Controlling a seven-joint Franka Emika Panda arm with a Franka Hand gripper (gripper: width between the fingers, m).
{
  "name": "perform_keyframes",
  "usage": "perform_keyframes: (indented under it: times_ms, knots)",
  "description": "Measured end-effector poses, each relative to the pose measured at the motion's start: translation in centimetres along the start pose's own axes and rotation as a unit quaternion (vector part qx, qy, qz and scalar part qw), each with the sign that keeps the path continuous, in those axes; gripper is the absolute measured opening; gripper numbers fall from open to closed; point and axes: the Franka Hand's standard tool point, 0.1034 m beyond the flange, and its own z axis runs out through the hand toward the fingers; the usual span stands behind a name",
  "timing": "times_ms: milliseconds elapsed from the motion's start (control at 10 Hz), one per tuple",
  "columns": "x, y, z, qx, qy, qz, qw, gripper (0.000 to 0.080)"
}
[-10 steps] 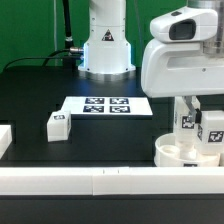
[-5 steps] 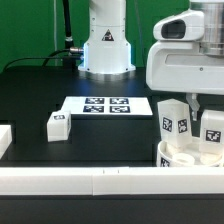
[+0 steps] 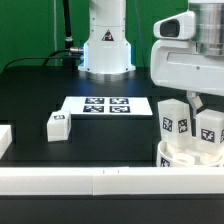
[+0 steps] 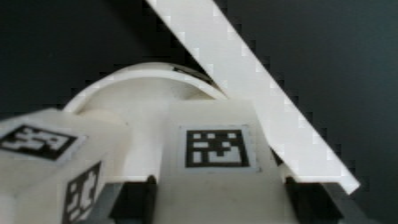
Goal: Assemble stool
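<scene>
Black table point(image 3: 40, 95), arm point(image 3: 185, 60) vert., tool point(image 4: 217, 192) clamps leg point(image 4: 217, 148) at seat point(image 3: 183, 156).

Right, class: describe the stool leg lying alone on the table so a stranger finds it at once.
Find the marker board on the black table. Just off its near corner, toward the exterior view's left, lies the loose leg, a small white tagged block. The other legs stand upright on the seat.

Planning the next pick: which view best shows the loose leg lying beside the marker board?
The exterior view: the loose leg lies whole and unblocked, tag visible, at that view's left of the marker board. The wrist view misses it, showing the seat and the held leg instead.
</scene>
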Motion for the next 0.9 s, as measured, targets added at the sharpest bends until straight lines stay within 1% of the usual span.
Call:
perform_keyframes:
  times_ms: [100,400,600,900]
  knots:
    - [0.0,0.01,0.03,0.007,-0.003,0.057,0.998,0.0337]
    - [-0.22,-0.17,0.11,0.015,-0.014,0.209,0.978,0.0337]
    - [-0.32,-0.27,0.12,0.014,-0.015,0.283,0.959,0.0337]
    - [-0.26,-0.31,0.13,0.016,-0.018,0.328,0.944,0.0337]
